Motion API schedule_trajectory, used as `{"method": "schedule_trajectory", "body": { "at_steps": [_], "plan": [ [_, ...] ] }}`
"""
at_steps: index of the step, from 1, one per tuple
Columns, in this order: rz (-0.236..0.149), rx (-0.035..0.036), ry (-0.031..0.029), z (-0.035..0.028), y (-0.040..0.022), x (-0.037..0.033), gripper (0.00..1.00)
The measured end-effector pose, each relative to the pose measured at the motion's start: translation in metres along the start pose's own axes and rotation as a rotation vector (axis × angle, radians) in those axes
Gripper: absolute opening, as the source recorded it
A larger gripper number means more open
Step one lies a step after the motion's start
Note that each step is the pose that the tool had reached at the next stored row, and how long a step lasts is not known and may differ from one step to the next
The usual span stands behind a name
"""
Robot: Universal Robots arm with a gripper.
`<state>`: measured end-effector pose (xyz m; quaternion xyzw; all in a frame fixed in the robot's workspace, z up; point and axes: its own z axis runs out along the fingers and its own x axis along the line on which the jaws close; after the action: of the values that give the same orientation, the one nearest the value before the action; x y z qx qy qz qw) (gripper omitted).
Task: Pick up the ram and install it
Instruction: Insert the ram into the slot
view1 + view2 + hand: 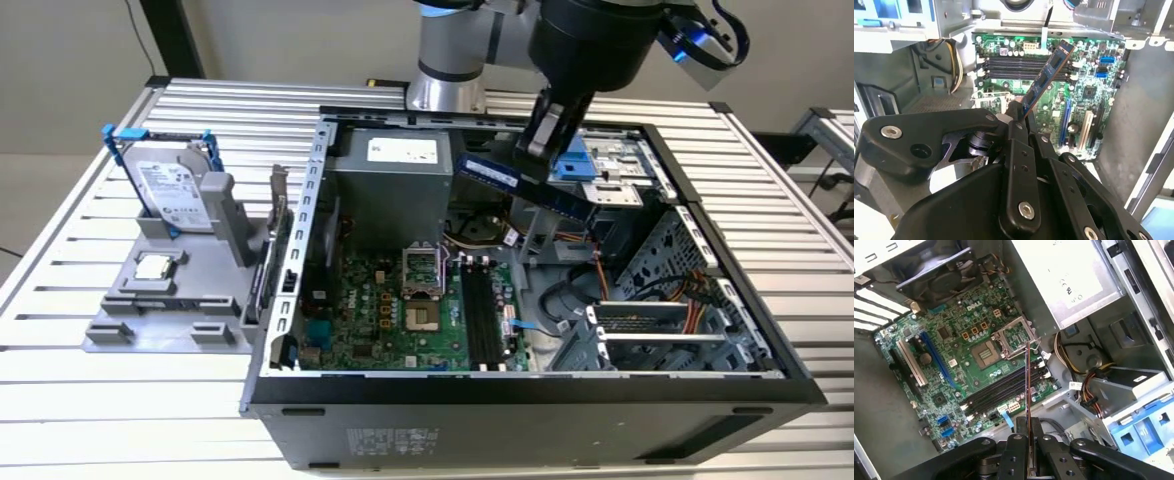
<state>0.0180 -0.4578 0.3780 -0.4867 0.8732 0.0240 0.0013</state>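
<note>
Black end effector [545,135]: closed on the ram [525,188]; in the exterior view you see the stick pinched near its middle between the fingers [1021,125], an end sticking out on each side.

Ram: long dark stick, held tilted in the air above the case's open side, near the case's far wall in the exterior view; it touches nothing in the case and is not yet seated; in the first wrist view you see it edge-on as a thin line [1027,390].

Motherboard [387,315]: green, lying on the case's floor; the ram [1046,80] hangs over it.

Memory slots [483,310]: long black rows on the motherboard inside the case, well below the ram; seen also in the second wrist view [1019,65] and in the first wrist view [999,390].

Processor socket [420,270]: metal frame, inside the case just beside the slots.

Power supply [394,180]: grey box against the case's far wall.

Holder [160,320]: grey, outside the case on the exterior view's left; it carries the hard drive [174,190], upright in a blue-handled frame, and the small square processor chip [156,266].

Table [80,380]: slatted metal, under the case and the holder.
</note>
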Motion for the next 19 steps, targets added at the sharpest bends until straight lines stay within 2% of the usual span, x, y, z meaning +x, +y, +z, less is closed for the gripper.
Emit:
{"method": "schedule_trajectory", "body": {
  "at_steps": [19],
  "plan": [
    [0.218, 0.0055, -0.0089, -0.0001, -0.0008, 0.0013, 0.0]
  ]
}}
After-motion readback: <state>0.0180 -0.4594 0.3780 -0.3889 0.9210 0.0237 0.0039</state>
